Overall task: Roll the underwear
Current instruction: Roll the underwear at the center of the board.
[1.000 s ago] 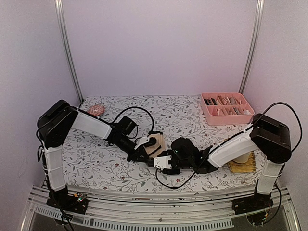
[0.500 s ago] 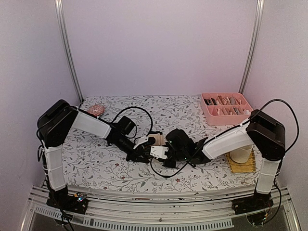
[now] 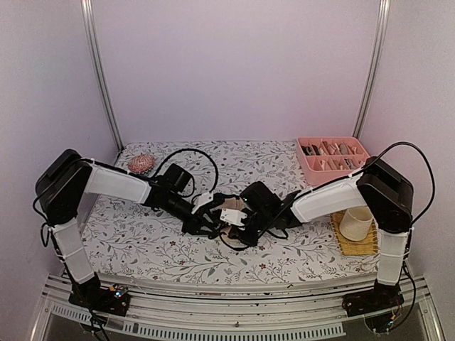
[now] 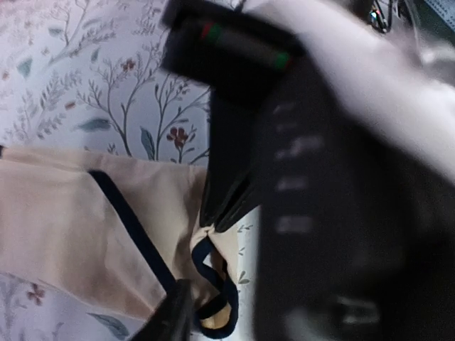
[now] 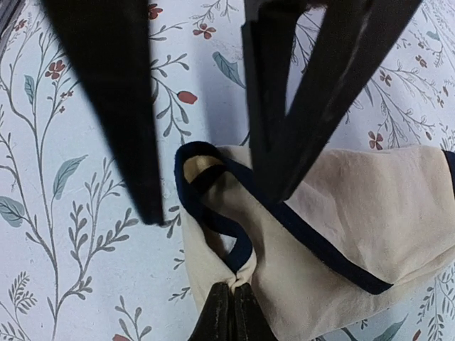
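Now the right tool (image 5: 231, 316) is clamped shut on the dark-edged corner of the beige underwear (image 5: 334, 213), lying mid-tabletop (image 5: 85, 270) between both arms, seemingly to anchor it for rolling, while the left tool (image 5: 215, 202) stands parted over that same corner, gripping nothing.

Beige underwear (image 5: 334, 206) with dark navy-black edging, the band looping in a dark curve over the pale cloth. Beneath it, a white tablecloth (image 3: 142, 241) printed with grey-green leafy sprigs, thin dark stems and small red flowers. At the back right, a salmon-pink tray (image 3: 307, 168); at the back left, a reddish-pink patterned bundle. Near the right edge, a cream cup (image 3: 355, 222) on a yellow mat (image 3: 359, 246). Left arm (image 3: 114, 183) and right arm (image 3: 327, 201) in white shells with black joints and black cables, against pale lilac walls (image 3: 242, 71) and silver rails (image 3: 99, 71).
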Motion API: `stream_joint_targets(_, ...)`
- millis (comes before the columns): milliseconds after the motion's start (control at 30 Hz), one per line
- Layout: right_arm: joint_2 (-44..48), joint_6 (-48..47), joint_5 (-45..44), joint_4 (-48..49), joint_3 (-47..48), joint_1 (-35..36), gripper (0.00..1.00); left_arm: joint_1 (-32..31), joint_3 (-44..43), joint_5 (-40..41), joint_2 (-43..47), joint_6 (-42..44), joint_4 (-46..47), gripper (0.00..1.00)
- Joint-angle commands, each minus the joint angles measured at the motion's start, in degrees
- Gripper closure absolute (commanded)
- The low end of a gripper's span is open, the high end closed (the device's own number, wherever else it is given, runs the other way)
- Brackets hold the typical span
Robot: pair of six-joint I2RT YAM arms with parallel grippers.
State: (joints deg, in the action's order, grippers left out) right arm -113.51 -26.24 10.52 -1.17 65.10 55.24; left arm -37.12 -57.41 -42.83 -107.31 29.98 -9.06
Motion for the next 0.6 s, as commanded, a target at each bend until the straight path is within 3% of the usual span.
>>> stream_joint_targets(0, -2.58, 4.94, 5.68, -6.44, 3.16, -2.46, 0.98, 0.50, 2.21, 2.49, 5.44, -0.56, 4.03, 0.57)
stream_joint_targets(100, -4.09, 5.77, 7.96, -8.84, 5.32, -3.55, 0.97, 0.54, 3.43, 4.16, 7.44, 0.24, 4.90, 0.52)
stream_joint_targets(367, -9.25, 7.72, 15.14, -16.84, 13.09, -5.58, 0.98, -1.33, 9.94, 9.70, 14.27, 7.81, 12.50, 0.50)
stream_joint_targets(567, -12.23, 8.77, 20.01, -21.35, 17.64, -6.90, 0.98, -7.86, 18.74, 22.61, 15.91, 19.61, 23.94, 0.51)
